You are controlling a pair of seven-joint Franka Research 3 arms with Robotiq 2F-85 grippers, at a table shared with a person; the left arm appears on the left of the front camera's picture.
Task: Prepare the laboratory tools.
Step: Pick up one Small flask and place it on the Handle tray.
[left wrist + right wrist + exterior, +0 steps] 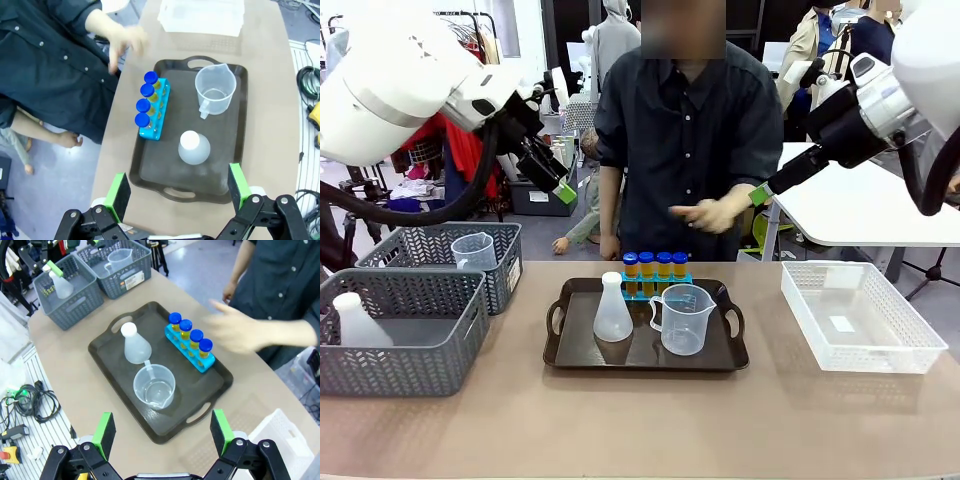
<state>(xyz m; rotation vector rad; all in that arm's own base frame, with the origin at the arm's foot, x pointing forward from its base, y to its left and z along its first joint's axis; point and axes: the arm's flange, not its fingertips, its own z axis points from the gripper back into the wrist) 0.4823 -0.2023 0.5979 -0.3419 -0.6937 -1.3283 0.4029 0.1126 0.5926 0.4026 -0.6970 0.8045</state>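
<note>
A dark brown tray lies mid-table. On it stand a translucent white conical flask, a clear handled beaker and a blue rack holding several yellow, blue-capped tubes. My left gripper hangs high above the table's left, open and empty. In the left wrist view it looks down on the flask, beaker and rack. My right gripper is raised at the right, open and empty. Its own view shows the beaker, flask and rack.
A person stands at the far side with a hand moving above the rack. Two grey mesh baskets stand at the left: the near one holds a flask, the far one a beaker. A white basket stands at the right.
</note>
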